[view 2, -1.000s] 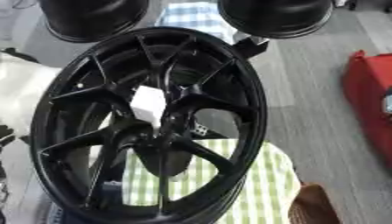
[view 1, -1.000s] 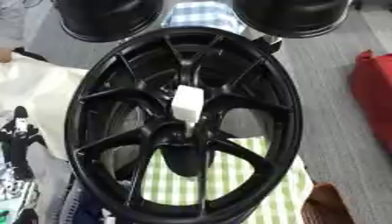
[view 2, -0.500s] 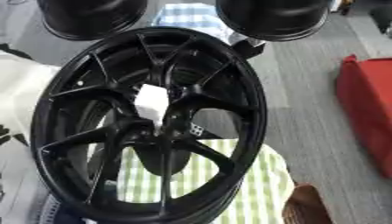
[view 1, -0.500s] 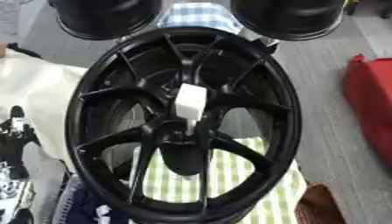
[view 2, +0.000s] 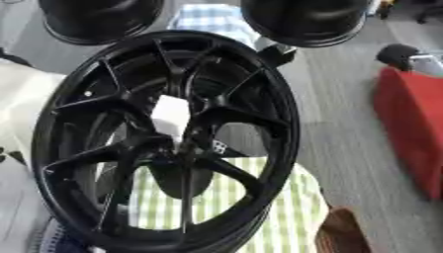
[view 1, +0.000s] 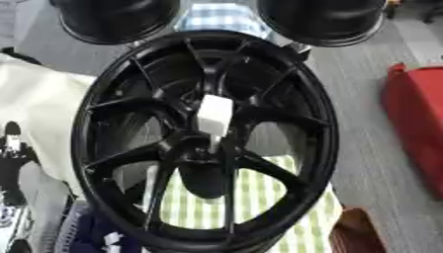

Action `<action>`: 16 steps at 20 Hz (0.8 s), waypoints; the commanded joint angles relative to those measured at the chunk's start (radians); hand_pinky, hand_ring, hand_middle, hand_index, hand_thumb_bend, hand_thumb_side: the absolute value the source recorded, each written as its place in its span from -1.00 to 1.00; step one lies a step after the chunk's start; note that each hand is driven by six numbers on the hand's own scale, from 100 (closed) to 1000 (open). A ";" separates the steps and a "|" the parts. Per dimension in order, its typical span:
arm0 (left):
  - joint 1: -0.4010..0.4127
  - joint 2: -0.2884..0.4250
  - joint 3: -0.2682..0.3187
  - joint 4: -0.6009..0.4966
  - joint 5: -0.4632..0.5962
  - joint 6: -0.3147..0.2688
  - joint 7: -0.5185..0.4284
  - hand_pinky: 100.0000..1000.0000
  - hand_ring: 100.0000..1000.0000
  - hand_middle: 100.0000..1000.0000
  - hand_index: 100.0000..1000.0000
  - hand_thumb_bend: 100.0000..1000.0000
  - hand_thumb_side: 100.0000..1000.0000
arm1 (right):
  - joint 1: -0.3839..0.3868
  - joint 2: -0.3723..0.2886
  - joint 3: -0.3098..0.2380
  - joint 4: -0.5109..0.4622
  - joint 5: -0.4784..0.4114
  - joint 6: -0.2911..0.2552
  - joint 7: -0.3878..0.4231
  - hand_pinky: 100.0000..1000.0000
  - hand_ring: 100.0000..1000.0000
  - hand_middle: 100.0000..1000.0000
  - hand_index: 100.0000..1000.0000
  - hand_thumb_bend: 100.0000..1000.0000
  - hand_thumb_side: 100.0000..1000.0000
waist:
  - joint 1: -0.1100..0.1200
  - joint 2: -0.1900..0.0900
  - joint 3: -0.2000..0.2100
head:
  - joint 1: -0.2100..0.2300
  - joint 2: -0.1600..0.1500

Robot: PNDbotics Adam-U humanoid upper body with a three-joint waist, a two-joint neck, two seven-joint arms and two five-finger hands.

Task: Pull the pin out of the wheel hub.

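We cannot tell how either hand is set. The black wheel hub (view 1: 203, 138) stands tilted on the green checked cloth (view 1: 259, 197), and the white pin (view 1: 214, 115) sits just above its centre. A sideways tug could, we judge, tip it toward the red bag (view 1: 420, 128) right of it.

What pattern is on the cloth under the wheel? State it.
Green and white check, on the cloth under the black wheel; clearest in the right eye view.
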 commanded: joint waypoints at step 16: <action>0.026 0.062 0.000 -0.002 -0.016 0.003 -0.010 0.32 0.16 -0.06 0.39 -0.18 0.11 | -0.462 0.331 0.318 0.229 0.025 -0.093 0.289 0.58 0.46 0.34 0.47 -0.19 -0.48 | -0.016 -0.055 -0.041 | -0.041 0.020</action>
